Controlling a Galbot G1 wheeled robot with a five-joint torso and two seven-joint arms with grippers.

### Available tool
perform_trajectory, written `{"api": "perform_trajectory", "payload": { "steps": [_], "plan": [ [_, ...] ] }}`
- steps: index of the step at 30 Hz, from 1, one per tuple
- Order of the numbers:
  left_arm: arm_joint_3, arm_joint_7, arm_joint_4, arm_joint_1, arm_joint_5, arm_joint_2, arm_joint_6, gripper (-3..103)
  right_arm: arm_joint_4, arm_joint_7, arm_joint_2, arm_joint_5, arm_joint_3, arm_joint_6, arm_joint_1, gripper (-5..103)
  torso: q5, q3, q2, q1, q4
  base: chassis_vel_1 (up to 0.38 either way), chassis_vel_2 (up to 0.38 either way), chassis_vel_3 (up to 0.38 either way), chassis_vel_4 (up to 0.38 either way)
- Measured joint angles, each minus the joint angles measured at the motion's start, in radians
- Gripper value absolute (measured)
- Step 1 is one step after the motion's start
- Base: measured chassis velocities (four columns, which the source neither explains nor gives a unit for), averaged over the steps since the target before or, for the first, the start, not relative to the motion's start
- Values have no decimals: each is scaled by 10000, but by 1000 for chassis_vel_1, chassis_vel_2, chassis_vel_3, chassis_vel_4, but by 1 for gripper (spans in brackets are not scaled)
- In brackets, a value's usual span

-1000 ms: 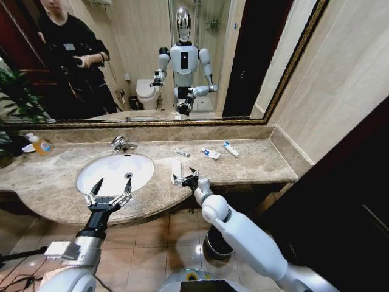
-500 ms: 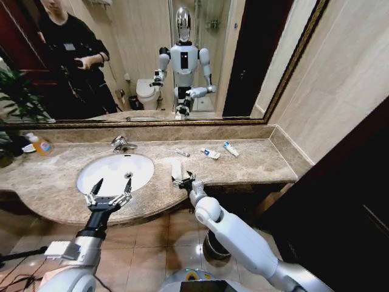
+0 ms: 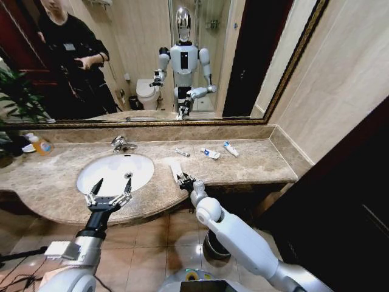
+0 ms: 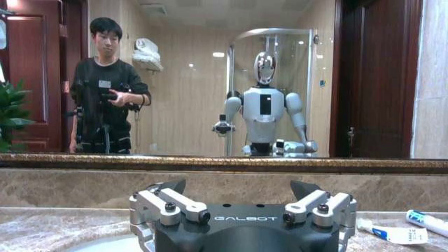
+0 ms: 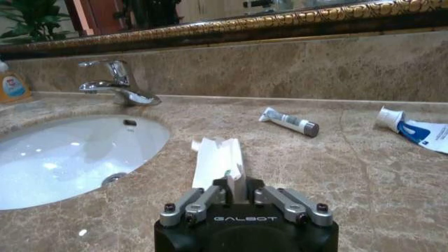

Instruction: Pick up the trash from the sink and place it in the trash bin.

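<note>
A long white strip (image 3: 176, 168) lies on the beige countertop just right of the white sink (image 3: 121, 163). My right gripper (image 3: 184, 181) is closing on the strip's near end (image 5: 217, 157), with its fingertips (image 5: 225, 185) not yet pressed together around it. Farther back lie a short tube with a dark cap (image 3: 182, 152) (image 5: 288, 121) and two white-blue tubes (image 3: 210, 153) (image 3: 230, 148). My left gripper (image 3: 111, 185) (image 4: 238, 185) hovers open over the sink's front rim, holding nothing. The trash bin (image 3: 208, 244) stands on the floor under the counter, partly hidden by my right arm.
A chrome faucet (image 3: 121, 144) stands behind the sink. An orange-yellow bottle (image 3: 39, 144) and a plant sit at the far left of the counter. A mirror runs along the back wall, and a side wall closes off the counter's right end.
My right gripper has moved slightly down over the strip's near end and is closing on it. The left arm has not moved.
</note>
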Motion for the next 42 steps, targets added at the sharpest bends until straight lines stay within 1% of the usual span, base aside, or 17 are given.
{"api": "perform_trajectory", "payload": {
  "steps": [1,4,13,19,21,22,24,25,26,27,29,31,32,37,38,41,42],
  "plan": [
    [0,0,0,0,0,0,0,100,0,0,0,0,0,0,0,17,0,0,0,0,0,0,0,0,0],
    [0,0,0,0,0,0,0,100,18,-39,-14,-45,21,39,-70,3,0,0,-1,0,0,0,0,0,0],
    [0,0,0,0,0,0,0,100,473,-48,-189,-85,196,75,-225,0,1,0,-1,0,0,0,0,0,0],
    [0,0,0,0,0,0,0,100,1388,-85,-582,-77,647,73,-481,0,0,0,-1,0,0,0,0,0,0],
    [0,0,0,0,0,0,0,100,2020,-250,-878,-77,1150,68,-919,0,1,0,-1,0,1,0,0,0,0],
    [0,0,0,0,0,0,0,100,2020,-250,-878,-77,1150,68,-919,0,1,0,-1,0,1,0,0,0,0],
    [0,0,0,0,0,0,0,100,2494,-453,-1088,-108,1687,75,-1434,0,2,0,-1,0,1,0,0,0,0],
    [0,0,0,0,0,0,0,100,2494,-453,-1088,-108,1687,75,-1434,0,2,0,-1,0,1,0,0,0,0],
    [0,0,0,0,0,0,0,100,2838,-652,-1250,-176,2152,119,-1867,0,4,0,-1,0,1,0,0,0,0],
    [0,0,0,0,0,0,0,100,2838,-652,-1250,-176,2152,119,-1867,0,4,0,-1,0,1,0,0,0,0],
    [0,0,0,0,0,1,0,100,3505,-1133,-1509,-295,3059,186,-2728,0,2,0,-1,-1,0,0,0,0,0],
    [0,0,1,0,0,0,0,100,3875,-1285,-1598,-320,3504,214,-3230,0,2,0,-1,0,-2,0,0,0,0],
    [0,0,1,0,0,0,0,100,3875,-1285,-1598,-320,3504,214,-3230,0,2,0,-1,0,-2,0,0,0,0],
    [0,0,0,0,0,0,0,100,5023,-1753,-1745,-268,5018,218,-4978,0,2,-1,-1,0,0,0,0,0,0],
    [0,0,0,0,0,0,0,100,5023,-1753,-1745,-268,5018,218,-4978,0,2,-1,-1,0,0,0,0,0,0],
    [0,0,0,0,0,0,0,100,5427,-2269,-1563,-378,5619,325,-6183,0,1,-1,0,-1,-1,0,0,0,0],
    [0,0,0,0,0,0,0,100,5427,-2269,-1563,-378,5619,325,-6183,0,1,-1,0,-1,-1,0,0,0,0]
  ]
}}
